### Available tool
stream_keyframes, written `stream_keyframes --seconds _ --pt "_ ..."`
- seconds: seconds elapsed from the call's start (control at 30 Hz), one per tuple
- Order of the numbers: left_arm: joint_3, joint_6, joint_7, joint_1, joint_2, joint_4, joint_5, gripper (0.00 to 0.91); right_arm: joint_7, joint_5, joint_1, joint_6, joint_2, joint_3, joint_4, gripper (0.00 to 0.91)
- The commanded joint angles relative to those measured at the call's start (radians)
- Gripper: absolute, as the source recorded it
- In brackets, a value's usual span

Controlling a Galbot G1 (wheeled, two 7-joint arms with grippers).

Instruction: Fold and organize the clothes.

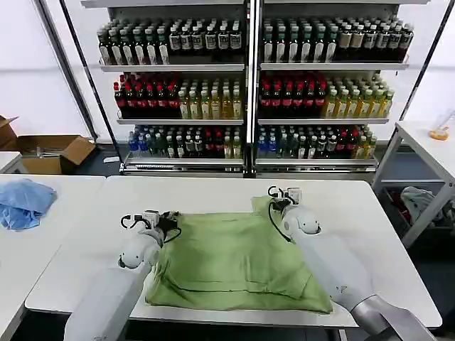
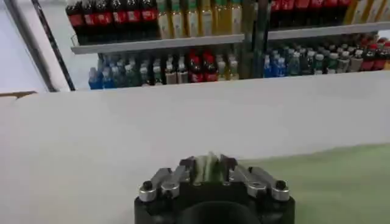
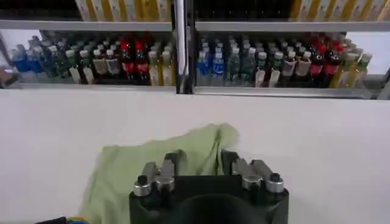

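**Both grippers pinching the far corners of the shirt**

We see the light green shirt (image 1: 234,259) spread across the white table (image 1: 355,213), lower centre of the head view, partly folded into a rough rectangle. The left gripper (image 1: 158,219) sits at the shirt's upper-left corner — in the left wrist view its fingers (image 2: 189,168) are clenched on a bunched fold of green fabric. The right gripper (image 1: 283,196) sits at the upper-right corner; in the right wrist view the cloth (image 3: 164,164) rises between its fingers (image 3: 172,163), grasped there. A light blue cloth (image 1: 23,201) lies on a neighbouring table at the left edge. Shelves of bottles (image 1: 249,78) fill the upper frame.
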Motion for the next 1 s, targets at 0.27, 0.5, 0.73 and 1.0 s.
stream_keyframes --seconds 0.27,0.5,0.73,1.0 --pt "-0.035 -0.028 0.014 0.036 0.022 -0.064 -0.093 0.030 -0.014 -0.037 -0.045 0.078 -0.030 0.004 0.138 0.000" --pt "-0.077 -0.055 0.014 0.073 0.053 -0.164 -0.124 0.030 -0.011 -0.046 -0.079 0.102 -0.072 0.040 0.263 0.000" --pt "-0.129 -0.053 0.012 0.149 0.084 -0.288 -0.139 0.030 -0.002 -0.042 -0.174 0.091 -0.142 0.091 0.434 0.000" --pt "-0.166 -0.047 0.013 0.235 0.102 -0.397 -0.147 0.030 0.010 -0.039 -0.302 0.078 -0.216 0.175 0.606 0.000"
